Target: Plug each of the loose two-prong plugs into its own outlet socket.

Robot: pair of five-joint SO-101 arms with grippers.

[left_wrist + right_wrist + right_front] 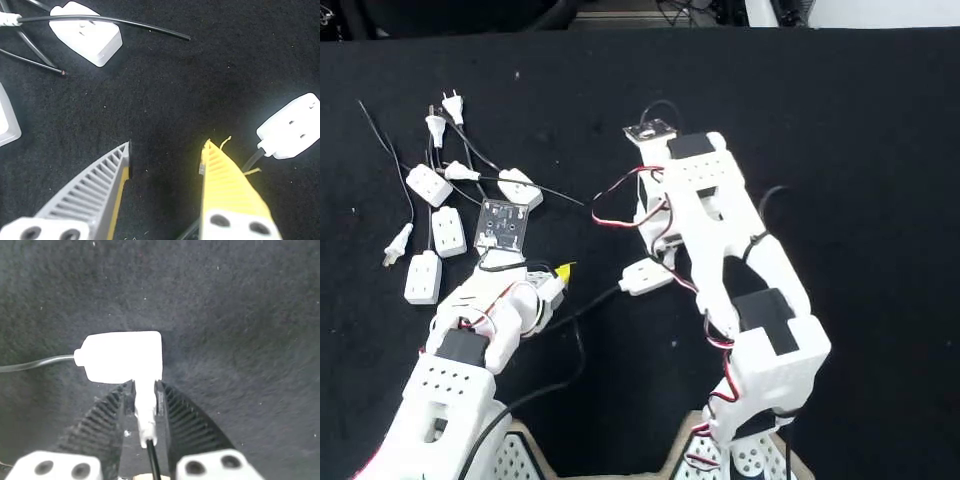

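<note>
My right pincer (145, 388) is pinched on a plug (144, 419), whose nose meets the long edge of a socket (122, 357). I can't tell whether the prongs are fully home. To do this well I'd push straight along the plug's axis, with no twist, because the socket lies loose on the surface (840, 120) and will probably slide rather than resist. Bracing its far side would help. I'd let go only once the plug body sits flush against the socket face.

The plug is white moulded plastic, narrow and smooth, so the ribbed black fingers (107, 412) have little to bite on. A thin black cord (152, 460) runs back from it between them. The socket is a glossy white block with rounded corners, and a dark lead leaves one end.

My left pincer (167, 146) hangs spread just beside that socket, one finger grey, one yellow, both ridged, with nothing between them. It looks well placed to serve as the brace.

Farther out from the socket, beyond the left arm, lie the spare sockets (430, 183), the same smooth rounded blocks. Past them are the loose plugs (437, 125) on thin, springy black cords. The surface is matte black cloth with a felt-like nap.
</note>
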